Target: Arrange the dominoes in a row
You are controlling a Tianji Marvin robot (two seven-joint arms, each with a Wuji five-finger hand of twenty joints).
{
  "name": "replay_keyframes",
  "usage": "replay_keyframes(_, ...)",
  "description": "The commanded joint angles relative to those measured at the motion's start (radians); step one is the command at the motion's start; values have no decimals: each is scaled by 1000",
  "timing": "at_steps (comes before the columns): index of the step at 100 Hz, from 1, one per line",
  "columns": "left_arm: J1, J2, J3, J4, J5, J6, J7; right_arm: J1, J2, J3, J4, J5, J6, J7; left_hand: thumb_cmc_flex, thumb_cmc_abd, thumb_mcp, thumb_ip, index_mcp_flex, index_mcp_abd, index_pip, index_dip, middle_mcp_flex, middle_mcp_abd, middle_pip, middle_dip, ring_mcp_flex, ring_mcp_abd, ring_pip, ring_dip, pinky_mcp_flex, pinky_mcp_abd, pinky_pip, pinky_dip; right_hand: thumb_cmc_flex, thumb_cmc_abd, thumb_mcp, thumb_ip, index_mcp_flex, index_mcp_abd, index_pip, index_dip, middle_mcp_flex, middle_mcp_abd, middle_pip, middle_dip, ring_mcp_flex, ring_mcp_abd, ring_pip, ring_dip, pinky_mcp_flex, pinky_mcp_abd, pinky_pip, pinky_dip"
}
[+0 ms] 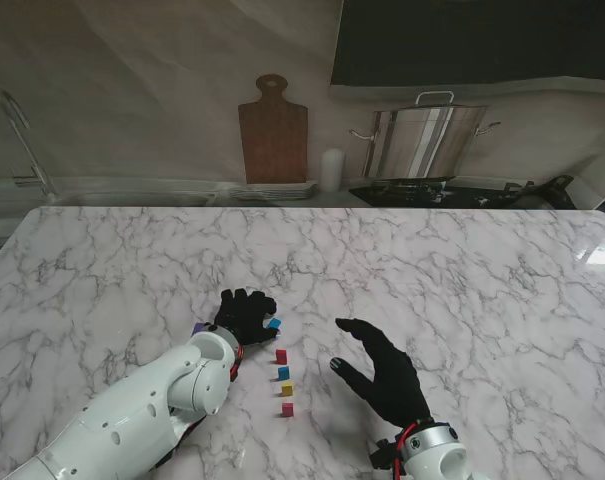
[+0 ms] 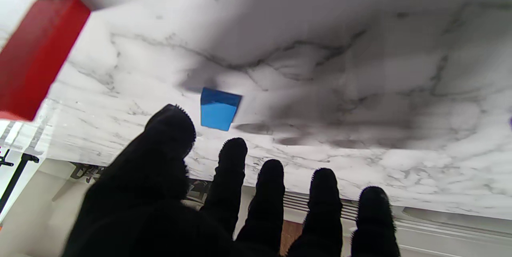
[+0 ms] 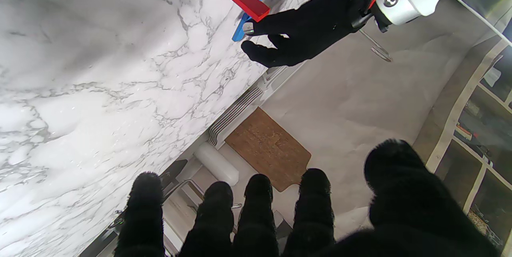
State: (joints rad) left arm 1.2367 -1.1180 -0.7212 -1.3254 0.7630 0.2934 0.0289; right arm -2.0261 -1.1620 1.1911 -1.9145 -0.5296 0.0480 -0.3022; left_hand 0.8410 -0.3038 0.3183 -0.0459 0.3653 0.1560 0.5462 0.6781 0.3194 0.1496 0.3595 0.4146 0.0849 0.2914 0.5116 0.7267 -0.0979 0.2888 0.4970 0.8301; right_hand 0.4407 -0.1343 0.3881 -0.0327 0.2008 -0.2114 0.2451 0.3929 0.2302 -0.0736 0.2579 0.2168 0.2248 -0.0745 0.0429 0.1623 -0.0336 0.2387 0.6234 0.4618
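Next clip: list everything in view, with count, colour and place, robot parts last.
Standing dominoes: four in a row, red, blue, yellow, magenta, between the hands.
Blue domino: one, by the left hand's fingers, at the row's far end.
Purple domino: one, left of the left hand.
Table: one, white marble.
Cutting board: one, brown, against the back wall.
Pot: one, steel, back right.
Candle: one, white, beside the board.
Left hand: black glove, open.
Right hand: black glove, open, holding nothing.

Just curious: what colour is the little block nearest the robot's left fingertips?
Blue. The block shows best in the left wrist view, just past the left hand.
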Motion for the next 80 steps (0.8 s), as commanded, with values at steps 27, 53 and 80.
replay_keyframes(27,-18,5,22,13,15,1,-39,-7,-2,2,-4,1,5,-2,117,-101,135,-17,60,-44,171,129,-21,11,1,20,-20,1,-4,18,-11,-8,-22,53,26,35,-11,29,-36,-18,11,16,-29,-11,11,4,-10,-26,-18,-12,4,-35,14,24)
replay_keyframes(53,-13,8,12,12,28,-9,-34,-7,-2,2,-5,2,6,-1,238,-136,198,-29,82,-166,265,130,-1,-4,16,25,-9,1,8,13,-7,-7,-1,36,25,35,-11,29,-36,-17,11,16,-29,-11,11,4,-10,-26,-18,-12,5,-35,16,25)
replay_keyframes(80,19,15,-32,-20,43,-32,-35,-6,-2,2,-4,1,5,0,98,-60,194,7,65,-79,40,-46,-1,-7,15,20,-3,0,10,7,-7,-5,25,16,25,36,-11,29,-36,-18,11,16,-29,-12,12,4,-10,-27,-18,-12,5,-35,17,26)
